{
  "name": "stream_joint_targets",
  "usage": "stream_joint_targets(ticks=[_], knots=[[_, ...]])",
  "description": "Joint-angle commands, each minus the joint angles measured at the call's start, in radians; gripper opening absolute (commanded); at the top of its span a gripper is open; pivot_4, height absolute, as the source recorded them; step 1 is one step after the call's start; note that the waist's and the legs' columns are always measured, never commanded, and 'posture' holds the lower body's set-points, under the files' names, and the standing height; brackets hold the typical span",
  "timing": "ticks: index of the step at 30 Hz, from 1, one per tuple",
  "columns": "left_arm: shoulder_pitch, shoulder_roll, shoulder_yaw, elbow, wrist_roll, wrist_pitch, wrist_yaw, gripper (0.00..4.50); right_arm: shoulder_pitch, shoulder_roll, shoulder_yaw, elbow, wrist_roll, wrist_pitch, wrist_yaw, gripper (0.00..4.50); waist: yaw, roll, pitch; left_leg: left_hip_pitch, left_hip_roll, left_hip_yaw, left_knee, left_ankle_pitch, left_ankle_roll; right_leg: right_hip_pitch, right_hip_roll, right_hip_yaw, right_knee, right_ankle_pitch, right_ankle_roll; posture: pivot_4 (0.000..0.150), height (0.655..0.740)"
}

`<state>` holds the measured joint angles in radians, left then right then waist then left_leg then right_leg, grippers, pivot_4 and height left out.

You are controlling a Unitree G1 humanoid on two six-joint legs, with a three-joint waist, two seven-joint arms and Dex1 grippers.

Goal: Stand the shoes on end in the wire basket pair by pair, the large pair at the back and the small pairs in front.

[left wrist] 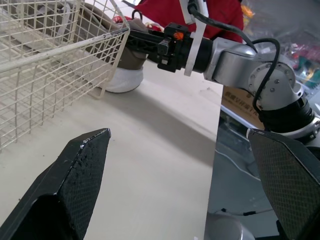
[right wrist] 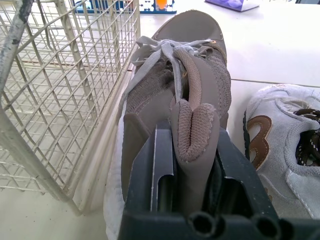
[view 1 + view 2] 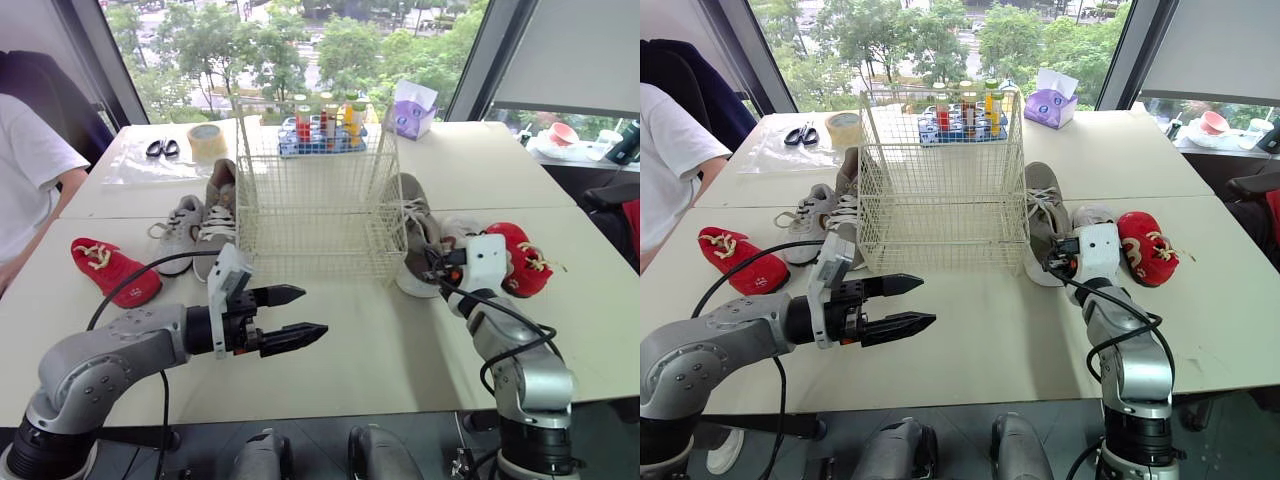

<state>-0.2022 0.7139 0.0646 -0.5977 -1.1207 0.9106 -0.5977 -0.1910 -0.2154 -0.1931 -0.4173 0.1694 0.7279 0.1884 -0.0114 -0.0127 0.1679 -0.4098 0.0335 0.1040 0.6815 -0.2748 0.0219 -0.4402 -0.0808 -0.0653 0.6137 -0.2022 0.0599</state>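
The white wire basket (image 3: pixel 315 190) stands empty in the middle of the table. A large taupe shoe (image 3: pixel 413 235) stands on its sole against the basket's right wall. My right gripper (image 3: pixel 432 264) is shut on this shoe's heel collar (image 2: pixel 192 125). A second large taupe shoe (image 3: pixel 218 215) lies left of the basket beside a small grey shoe (image 3: pixel 180 232). One small red shoe (image 3: pixel 110 270) lies further left, another (image 3: pixel 525 255) at the right near a small grey shoe (image 2: pixel 280 160). In front of the basket my left gripper (image 3: pixel 314 310) hovers open and holds nothing.
At the back are scissors (image 3: pixel 162 148), a tape roll (image 3: pixel 207 140), a blue tray of bottles (image 3: pixel 322 130) and a tissue box (image 3: pixel 413 108). A person in a white shirt (image 3: pixel 30 170) sits at the table's left edge. The table (image 3: pixel 380 350) has bare room in front.
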Motion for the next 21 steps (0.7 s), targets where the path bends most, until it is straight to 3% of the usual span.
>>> stream_joint_targets(ticks=[1,11,18,21], knots=[[-0.031,0.000,0.016,-0.001,0.003,-0.017,-0.014,4.50,0.014,0.002,0.013,-0.001,0.000,0.026,-0.020,0.19,0.000,0.000,0.000,0.000,0.000,0.000,0.000,0.000,0.000,0.000,0.000,0.000,0.000,0.000,0.000,0.150,0.7400],[-0.148,-0.016,0.073,0.105,-0.105,0.017,0.009,4.50,-0.300,-0.068,-0.088,-0.090,-0.060,-0.128,-0.171,0.19,0.000,0.008,0.006,-0.006,-0.001,0.001,0.000,0.000,0.000,-0.007,0.000,0.001,0.001,0.000,0.001,0.150,0.7400],[-0.307,-0.027,0.171,0.240,-0.288,0.046,0.091,4.50,-0.598,-0.306,-0.112,0.019,-0.055,-0.229,-0.066,0.19,-0.002,0.007,0.007,-0.011,-0.002,0.001,0.000,0.000,0.001,-0.010,0.001,0.000,0.001,0.001,0.004,0.150,0.7400],[-0.420,0.020,0.247,0.373,-0.300,0.036,0.124,4.50,-0.765,-0.401,-0.134,0.154,0.069,-0.267,0.109,0.19,-0.003,0.006,0.008,-0.011,-0.002,0.001,0.000,0.000,0.001,-0.010,0.001,0.000,0.001,0.002,0.005,0.150,0.7400]])
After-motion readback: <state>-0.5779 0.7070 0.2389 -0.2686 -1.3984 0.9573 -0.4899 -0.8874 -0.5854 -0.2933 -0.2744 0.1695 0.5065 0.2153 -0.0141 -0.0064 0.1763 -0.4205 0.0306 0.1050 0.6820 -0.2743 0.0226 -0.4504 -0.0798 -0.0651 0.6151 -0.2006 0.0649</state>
